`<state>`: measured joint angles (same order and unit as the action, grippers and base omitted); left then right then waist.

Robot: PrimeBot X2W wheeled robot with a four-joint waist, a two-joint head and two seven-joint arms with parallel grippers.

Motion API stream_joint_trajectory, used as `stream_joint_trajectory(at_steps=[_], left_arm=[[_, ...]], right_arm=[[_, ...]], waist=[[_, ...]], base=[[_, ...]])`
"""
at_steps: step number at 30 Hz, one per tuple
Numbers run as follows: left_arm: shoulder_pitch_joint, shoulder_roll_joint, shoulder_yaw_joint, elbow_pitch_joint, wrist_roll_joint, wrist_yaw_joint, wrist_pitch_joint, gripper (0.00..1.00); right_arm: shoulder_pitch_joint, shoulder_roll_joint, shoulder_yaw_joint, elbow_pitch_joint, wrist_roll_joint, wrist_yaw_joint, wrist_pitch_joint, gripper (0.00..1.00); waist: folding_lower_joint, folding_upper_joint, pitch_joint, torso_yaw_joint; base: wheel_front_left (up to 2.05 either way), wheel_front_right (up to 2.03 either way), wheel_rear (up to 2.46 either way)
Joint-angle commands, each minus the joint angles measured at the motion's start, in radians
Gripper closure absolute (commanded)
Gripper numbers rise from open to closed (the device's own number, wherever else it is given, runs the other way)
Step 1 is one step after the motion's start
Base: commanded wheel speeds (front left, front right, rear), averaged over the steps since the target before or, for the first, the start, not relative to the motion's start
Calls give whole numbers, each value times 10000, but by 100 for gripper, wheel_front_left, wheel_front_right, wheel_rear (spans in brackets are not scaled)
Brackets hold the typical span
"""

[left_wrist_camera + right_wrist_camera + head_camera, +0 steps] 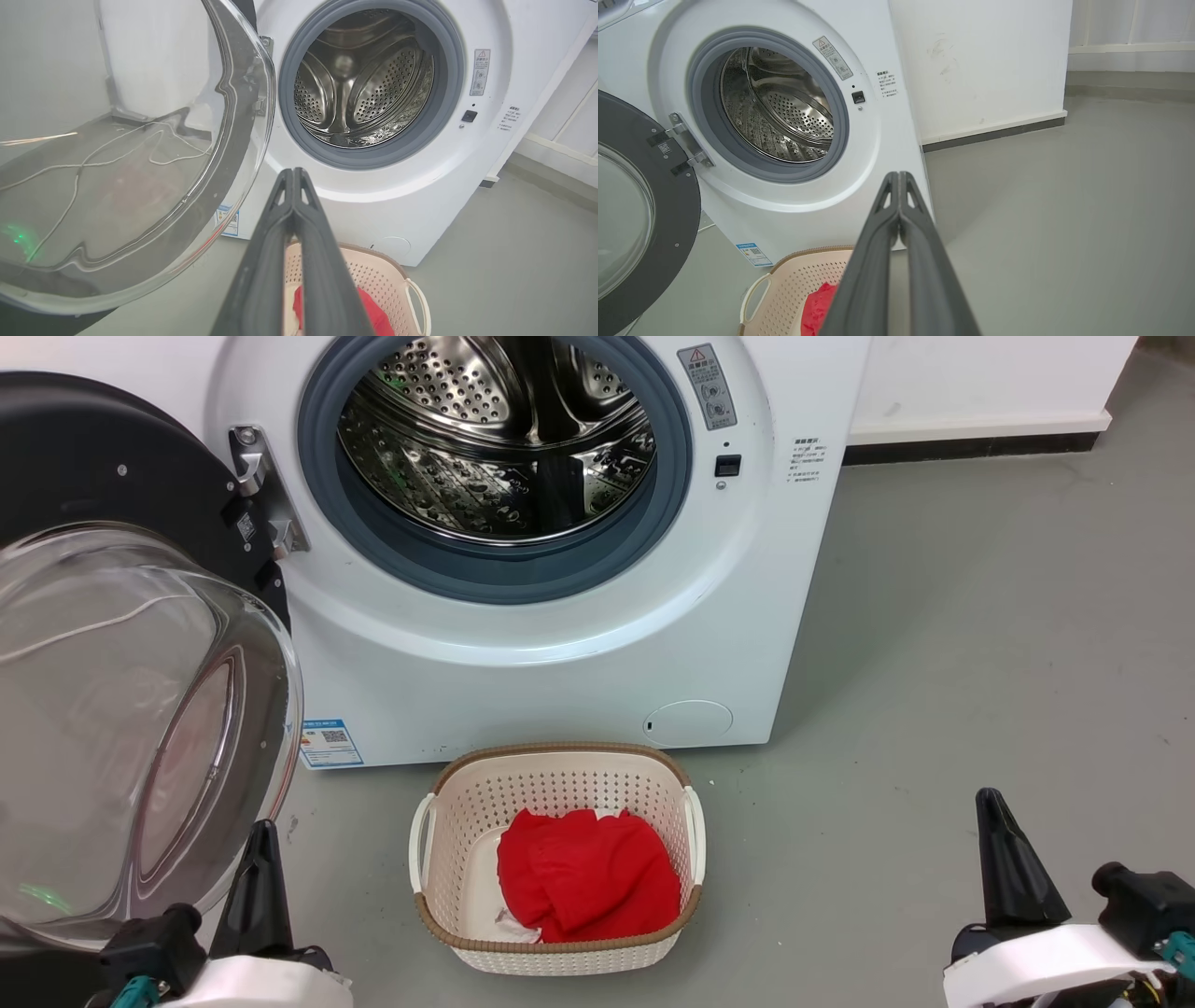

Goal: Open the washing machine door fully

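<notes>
The white washing machine [560, 672] [420, 196] [794, 205] stands ahead with its steel drum [495, 439] exposed inside a grey gasket. Its washing machine door [121, 709] [117, 186] [640, 219] is swung wide out to the left on its hinge [261, 490], black rim and bulging clear glass facing me. My left gripper [261, 835] [293, 171] is shut, low at the left just below the door's glass bowl, holding nothing. My right gripper [991, 800] [899, 175] is shut and empty at the lower right, far from the door.
A cream laundry basket [560, 933] [402, 280] [784, 280] with red cloth [588, 877] sits on the grey floor in front of the machine. A white wall with dark skirting [980, 443] runs at the right. A white cable [117, 158] lies on the floor behind the door.
</notes>
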<state>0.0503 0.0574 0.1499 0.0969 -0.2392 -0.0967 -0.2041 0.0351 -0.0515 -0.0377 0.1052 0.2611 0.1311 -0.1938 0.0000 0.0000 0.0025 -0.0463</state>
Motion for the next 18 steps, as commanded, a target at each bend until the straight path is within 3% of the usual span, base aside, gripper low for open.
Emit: stream_joint_trajectory(at_steps=[1,18], left_arm=[[-335,65,22,-107,-281,-12,54,100],[-551,38,-177,135,-3393,-92,669,100]], right_arm=[[-266,-56,-12,-112,302,0,16,100],[-580,-142,-65,235,3428,-1,621,100]], waist=[[0,0,0,2],[0,0,2,69]], base=[[0,0,0],[0,0,0]])
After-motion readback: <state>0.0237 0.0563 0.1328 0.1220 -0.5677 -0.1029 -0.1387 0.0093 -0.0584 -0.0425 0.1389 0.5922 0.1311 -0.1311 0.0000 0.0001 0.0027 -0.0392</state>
